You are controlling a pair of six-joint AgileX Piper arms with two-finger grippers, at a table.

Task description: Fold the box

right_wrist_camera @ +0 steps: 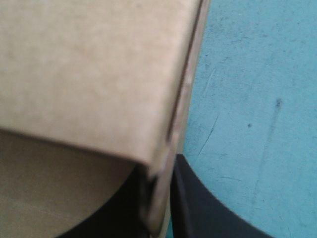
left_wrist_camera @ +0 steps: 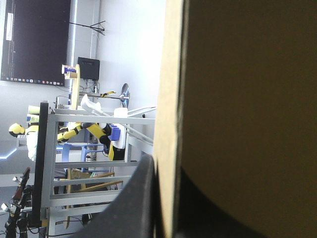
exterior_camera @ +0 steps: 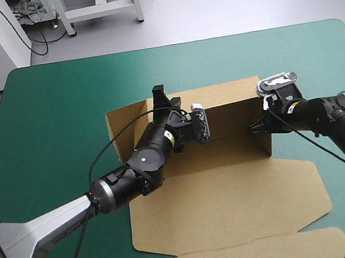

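The brown box [exterior_camera: 231, 185] lies mid-table with its lid flat toward the near edge and its back wall [exterior_camera: 233, 105] and right side wall [exterior_camera: 268, 138] raised. My left gripper [exterior_camera: 161, 100] is at the back wall's left end, shut on the box. In the left wrist view the board's edge [left_wrist_camera: 171, 99] runs between my black fingers [left_wrist_camera: 136, 203]. My right gripper [exterior_camera: 260, 127] is shut on the right wall. There the wall's edge [right_wrist_camera: 183, 109] sits between its fingers [right_wrist_camera: 203, 208], with the box's inside [right_wrist_camera: 49, 188] on one side.
A loose side flap [exterior_camera: 124, 126] leans outward at the box's back left corner. Bare teal-green cover [exterior_camera: 50, 119] stretches left of the box and along the far edge. More of the cover [right_wrist_camera: 257, 99] lies just outside the right wall.
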